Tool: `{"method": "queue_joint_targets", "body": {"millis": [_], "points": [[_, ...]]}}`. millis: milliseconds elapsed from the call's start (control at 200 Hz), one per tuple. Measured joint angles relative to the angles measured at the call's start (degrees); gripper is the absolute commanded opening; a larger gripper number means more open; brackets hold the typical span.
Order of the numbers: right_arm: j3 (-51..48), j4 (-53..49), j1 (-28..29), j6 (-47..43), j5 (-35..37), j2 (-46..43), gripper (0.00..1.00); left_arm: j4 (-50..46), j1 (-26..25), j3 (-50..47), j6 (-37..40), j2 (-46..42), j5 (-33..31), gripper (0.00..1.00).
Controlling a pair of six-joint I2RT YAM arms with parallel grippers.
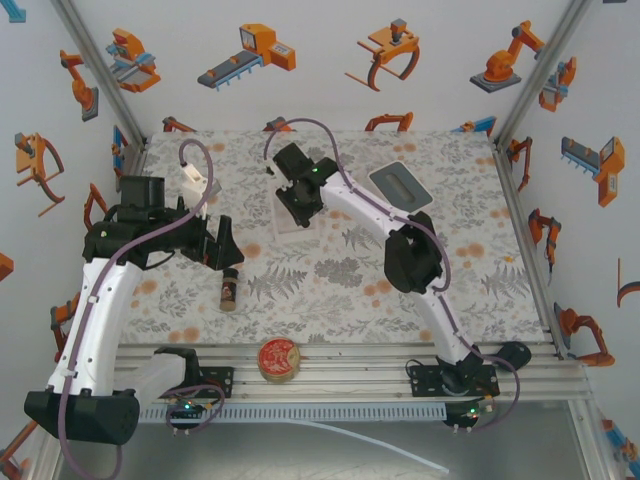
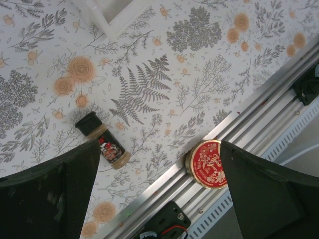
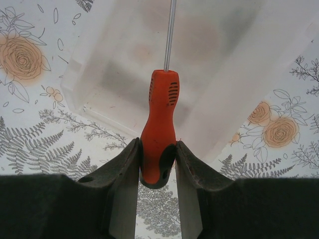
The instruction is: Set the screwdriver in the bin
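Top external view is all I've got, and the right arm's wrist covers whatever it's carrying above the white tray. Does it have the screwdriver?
Observer: Yes. The right wrist view shows the right gripper shut on the screwdriver, clamping the butt end of its orange handle.
Operator: Which way does the shaft point?
Observer: Straight away from the gripper, out over the inside of the bin.
Operator: Is the tip touching the floor of it?
Observer: Cannot tell; the shaft runs off the top edge of the wrist picture.
Operator: And the other arm?
Observer: The left wrist view shows the left gripper open and empty, above the lying spice bottle.
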Motion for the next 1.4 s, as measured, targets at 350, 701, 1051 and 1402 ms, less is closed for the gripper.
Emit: {"method": "queue_joint_targets", "body": {"millis": [350, 701, 1051, 1402], "points": [[0.0, 0.0, 0.0, 0.0, 0.0, 0.9, 0.27, 0.0, 0.0, 0.0, -0.2, 0.0, 0.0, 0.97], [1.4, 0.5, 0.0, -0.5, 2.0, 3.0, 0.28, 0.0, 0.0, 0.0, -0.3, 0.0, 0.0, 0.97], [3.0, 0.6, 0.0, -1.5, 3.6, 5.2, 0.29, 0.2, 0.0, 0.0, -0.4, 0.0, 0.0, 0.97], [3.1, 1.4, 0.0, -1.9, 4.6, 5.5, 0.3, 0.4, 0.1, 0.0, -0.5, 0.0, 0.2, 0.97]]}}
